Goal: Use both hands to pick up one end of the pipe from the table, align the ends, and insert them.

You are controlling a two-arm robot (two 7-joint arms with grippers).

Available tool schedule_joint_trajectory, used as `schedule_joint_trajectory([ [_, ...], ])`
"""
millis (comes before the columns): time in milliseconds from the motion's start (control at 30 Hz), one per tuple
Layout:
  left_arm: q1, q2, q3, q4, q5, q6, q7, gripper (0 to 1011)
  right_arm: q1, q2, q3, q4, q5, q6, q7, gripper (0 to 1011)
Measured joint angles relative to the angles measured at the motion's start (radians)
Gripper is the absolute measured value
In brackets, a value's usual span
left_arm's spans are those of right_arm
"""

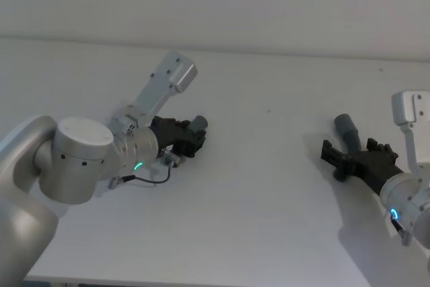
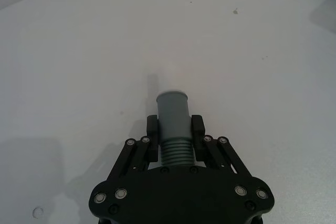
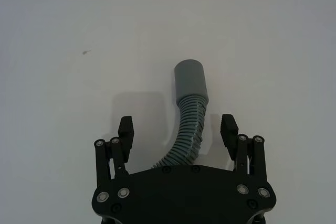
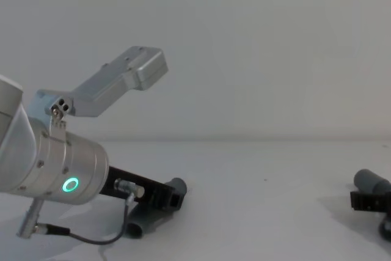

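White table [image 1: 269, 220] meets wall [image 1: 269, 5]; left tool [image 2: 175, 127] clamps pipe [image 2: 172, 108], right tool [image 3: 177, 128] spread wide.

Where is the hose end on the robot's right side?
At the head view's right, the grey cuff pokes out ahead of the right gripper, whose open fingers flank the hose without touching it.
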Motion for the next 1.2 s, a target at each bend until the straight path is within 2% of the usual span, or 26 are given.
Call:
schedule_joint_trajectory([
  [333,0.000,0.000,0.000,0.000,0.000,0.000,0.000,360,0.006,-0.006,0.003,0.012,0.001,0.005,0.011,1003],
  [433,0.000,0.000,0.000,0.000,0.000,0.000,0.000,360,0.007,-0.008,0.003,0.014,0.001,0.006,0.015,965],
  [567,0.000,0.000,0.000,0.000,0.000,0.000,0.000,360,0.009,-0.009,0.004,0.017,0.001,0.006,0.019,850],
  [667,0.000,0.000,0.000,0.000,0.000,0.000,0.000,360,0.009,-0.009,0.004,0.018,0.001,0.007,0.021,800],
  [700,0.000,0.000,0.000,0.000,0.000,0.000,0.000,360,0.010,-0.010,0.004,0.018,0.001,0.007,0.022,748],
  [867,0.000,0.000,0.000,0.000,0.000,0.000,0.000,360,0.010,-0.010,0.004,0.020,0.001,0.008,0.024,616],
  [900,0.000,0.000,0.000,0.000,0.000,0.000,0.000,360,0.010,-0.010,0.004,0.020,0.001,0.008,0.024,556],
  [933,0.000,0.000,0.000,0.000,0.000,0.000,0.000,360,0.010,-0.010,0.004,0.021,0.001,0.008,0.025,556],
  [1033,0.000,0.000,0.000,0.000,0.000,0.000,0.000,360,0.011,-0.011,0.004,0.021,0.001,0.008,0.026,466],
  [1067,0.000,0.000,0.000,0.000,0.000,0.000,0.000,360,0.011,-0.011,0.004,0.021,0.001,0.008,0.026,400],
  [1100,0.000,0.000,0.000,0.000,0.000,0.000,0.000,360,0.011,-0.011,0.004,0.021,0.001,0.008,0.026,400],
  [1200,0.000,0.000,0.000,0.000,0.000,0.000,0.000,360,0.011,-0.011,0.004,0.022,0.001,0.008,0.026,295],
])
